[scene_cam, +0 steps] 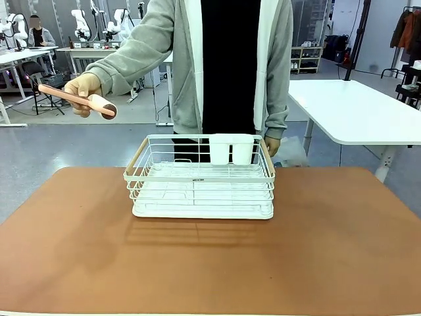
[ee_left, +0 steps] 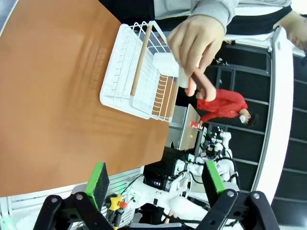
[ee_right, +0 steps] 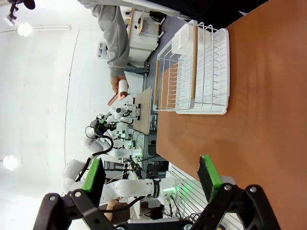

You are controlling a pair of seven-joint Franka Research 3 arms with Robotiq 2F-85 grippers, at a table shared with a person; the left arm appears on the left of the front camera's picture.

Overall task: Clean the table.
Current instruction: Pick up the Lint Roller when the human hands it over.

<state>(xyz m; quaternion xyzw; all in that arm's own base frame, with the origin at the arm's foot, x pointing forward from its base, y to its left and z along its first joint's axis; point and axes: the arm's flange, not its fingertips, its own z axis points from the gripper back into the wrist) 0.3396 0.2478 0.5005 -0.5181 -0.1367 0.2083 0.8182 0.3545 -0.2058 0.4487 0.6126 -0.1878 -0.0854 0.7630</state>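
Reddish-brown table (scene_cam: 210, 276) takes up most of the front view, with a matte top and rounded corners. A white wire rack (scene_cam: 200, 191) sits on it toward the far edge, roughly centred. The rack has a wooden handle (scene_cam: 136, 160) on each short side and two white cups (scene_cam: 231, 149) hung at its back wall.

A person (scene_cam: 230, 66) in a grey hoodie stands just behind the rack at the far side. One hand (scene_cam: 82, 89) is stuck out toward the robot's left, up in the air. It's holding a pinkish long-handled utensil (scene_cam: 75, 100) with a fat pale head that's dark at the tip. Can't tell what it is exactly. Their other hand (scene_cam: 271, 145) hangs low, right behind the rack's far right corner.

Left tool (ee_left: 157, 179): green pads (ee_left: 99, 178) spread wide, nothing between them, not touching anything. In its wrist view the rack is well ahead of it, and the person's hand with the utensil shows just past the rack's far side.

Right tool (ee_right: 151, 175): pads (ee_right: 209, 171) also wide apart, nothing pinched. It hangs over the near part of the table with the rack well ahead.

A white-topped table (scene_cam: 355, 108) stands off behind, on the right.
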